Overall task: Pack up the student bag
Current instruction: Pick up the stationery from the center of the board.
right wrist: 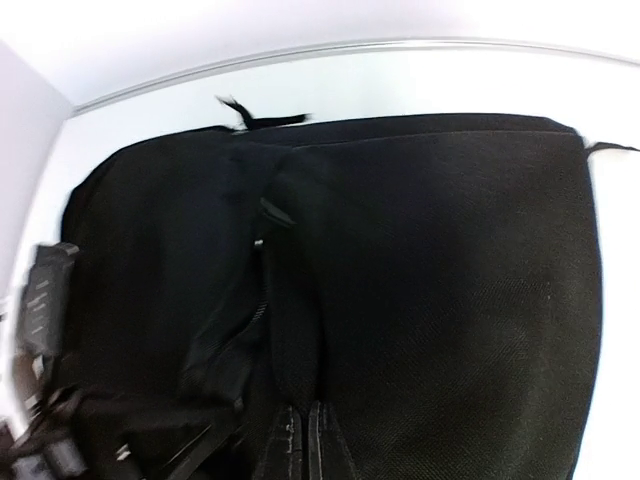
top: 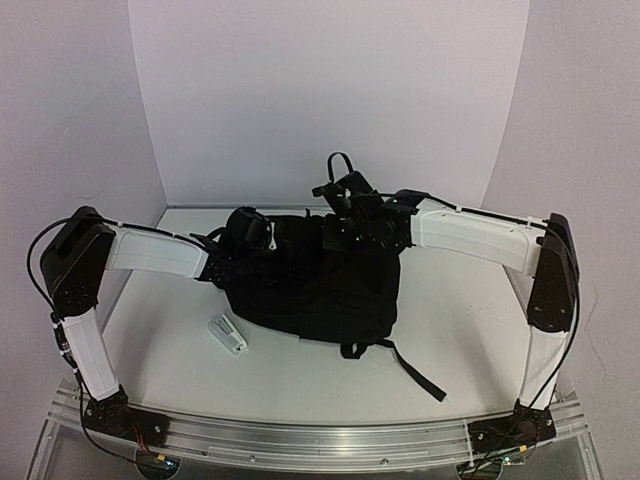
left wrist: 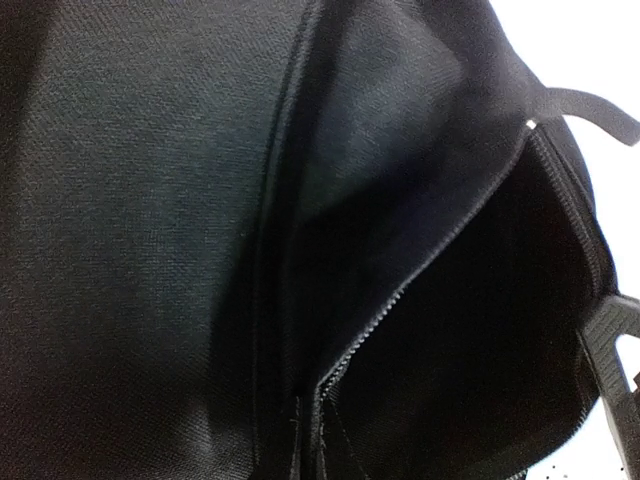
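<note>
**Three cameras, one bag between them**

The top external camera sits high above and behind the arm bases. It looks down and forward over the whole bench (top: 300, 385), with the student bag (top: 320, 290) at mid-frame and seen from well back. The left wrist camera is pressed close against the bag, so black cloth and a zip line (left wrist: 420, 272) fill nearly all of its view. The right wrist camera stands somewhat farther off. It takes in most of the bag's width, with the bench's far edge beyond it. All three views share the bag's black surface.
</note>
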You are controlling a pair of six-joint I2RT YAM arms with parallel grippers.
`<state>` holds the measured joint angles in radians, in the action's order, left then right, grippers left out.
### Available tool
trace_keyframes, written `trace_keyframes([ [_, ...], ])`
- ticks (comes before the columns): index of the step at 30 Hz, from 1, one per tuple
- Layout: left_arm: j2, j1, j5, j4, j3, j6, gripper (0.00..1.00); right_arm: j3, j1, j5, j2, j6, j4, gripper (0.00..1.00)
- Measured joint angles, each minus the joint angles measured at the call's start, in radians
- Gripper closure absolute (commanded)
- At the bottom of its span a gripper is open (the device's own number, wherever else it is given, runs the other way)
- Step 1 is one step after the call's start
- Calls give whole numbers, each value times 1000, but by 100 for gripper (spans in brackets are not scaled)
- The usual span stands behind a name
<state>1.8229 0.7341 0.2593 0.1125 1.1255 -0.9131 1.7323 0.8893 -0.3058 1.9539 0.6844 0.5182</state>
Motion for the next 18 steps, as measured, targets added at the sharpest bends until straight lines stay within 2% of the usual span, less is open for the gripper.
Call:
trace_keyframes([
  [6,-18,-9,14,-12,-1,32,37,-37,-2,16,-13,0,-30,100],
  [11,-180,-18,-45,-159,-58,58,9,-38,-3,16,-13,0,-46,100],
  [13,-277,-22,-90,-240,-90,54,1,-38,-3,16,-13,0,-50,100],
  [18,-541,-33,-197,-467,-186,-22,0,-39,-3,16,-13,-1,-58,100],
])
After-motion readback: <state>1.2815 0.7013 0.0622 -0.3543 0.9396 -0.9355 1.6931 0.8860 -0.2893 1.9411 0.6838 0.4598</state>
